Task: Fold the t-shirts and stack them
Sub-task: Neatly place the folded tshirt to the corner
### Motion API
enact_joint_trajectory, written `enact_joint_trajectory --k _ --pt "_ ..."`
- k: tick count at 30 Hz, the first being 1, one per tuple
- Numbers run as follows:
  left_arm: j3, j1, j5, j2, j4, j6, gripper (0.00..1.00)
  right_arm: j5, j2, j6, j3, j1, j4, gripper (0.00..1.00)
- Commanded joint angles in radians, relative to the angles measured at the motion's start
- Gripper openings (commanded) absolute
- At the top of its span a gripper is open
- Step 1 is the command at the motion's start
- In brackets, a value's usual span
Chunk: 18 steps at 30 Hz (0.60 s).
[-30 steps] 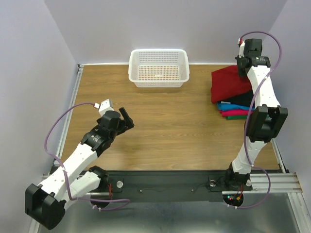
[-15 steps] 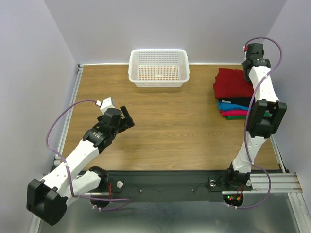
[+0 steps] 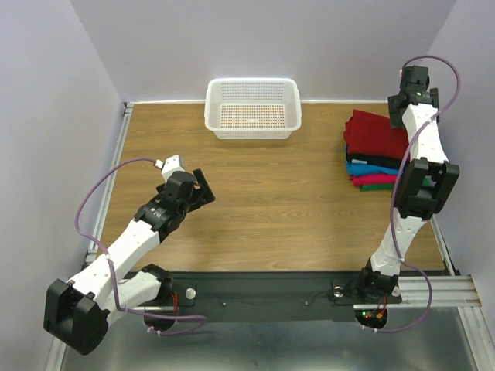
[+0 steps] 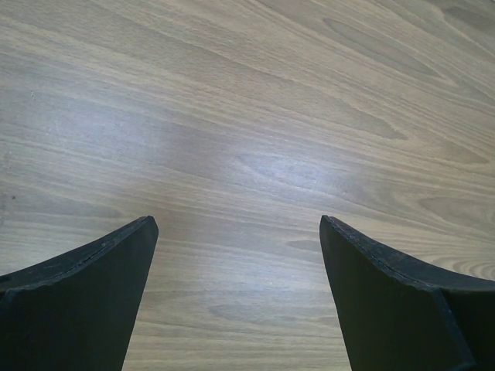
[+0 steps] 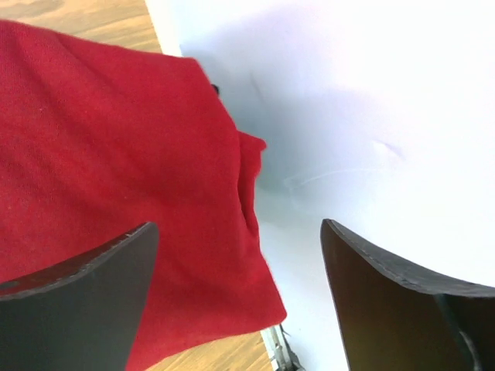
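Item 1. Stack of folded t-shirts, far right of the tabletop (image 3: 286,193), close to the right wall (image 5: 371,116). The dark red t-shirt (image 3: 373,135) lies on top. Under it only the near edges show, in order: black t-shirt (image 3: 373,159), blue t-shirt (image 3: 360,168), magenta t-shirt (image 3: 374,179), green t-shirt (image 3: 373,187) at the bottom

Item 2. Right end effector (image 5: 236,226): over the far right corner of the stack, arm reaching up along the right side. Fingers spread wide, nothing between them. In the wrist view the dark red cloth fills the left half, its edge rumpled against the white wall, which fills the right half. Contact with the cloth cannot be told

Item 3. Left end effector (image 4: 236,224): over bare wood on the left part of the tabletop, well apart from the stack. Fingers spread wide, holding nothing; only wood grain shows between them

Item 4. White perforated basket (image 3: 253,108): at the far edge of the tabletop, centre, upright, well apart from both arms and from the stack
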Motion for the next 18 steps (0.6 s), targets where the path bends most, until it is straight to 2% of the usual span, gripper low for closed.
enact_joint_trajectory --k 1,3,9,11,14,15,18 --pt "0.050 0.009 -0.012 -0.004 0.008 0.008 0.98 0.037 -0.010 0.067 0.079 -0.009 0.054 1.00" --pt "0.053 0.009 -0.011 -0.008 0.006 -0.009 0.98 0.009 -0.037 0.099 0.087 -0.003 0.052 1.00" --pt "0.086 0.009 0.031 -0.028 -0.014 -0.017 0.98 -0.236 -0.191 0.251 0.011 0.075 0.030 1.00" --pt "0.099 0.009 0.022 -0.045 -0.038 -0.024 0.98 -0.342 -0.240 0.391 -0.040 0.089 0.025 1.00" --pt "0.099 0.009 -0.010 -0.068 -0.076 -0.055 0.98 -0.488 -0.374 0.564 -0.204 0.089 0.031 1.00" --pt "0.099 0.009 -0.009 -0.073 -0.087 -0.067 0.98 -0.515 -0.436 0.596 -0.300 0.089 0.034 1.00" --pt "0.070 0.009 0.025 -0.111 -0.084 -0.083 0.98 -0.559 -0.575 0.687 -0.440 0.089 0.069 1.00"
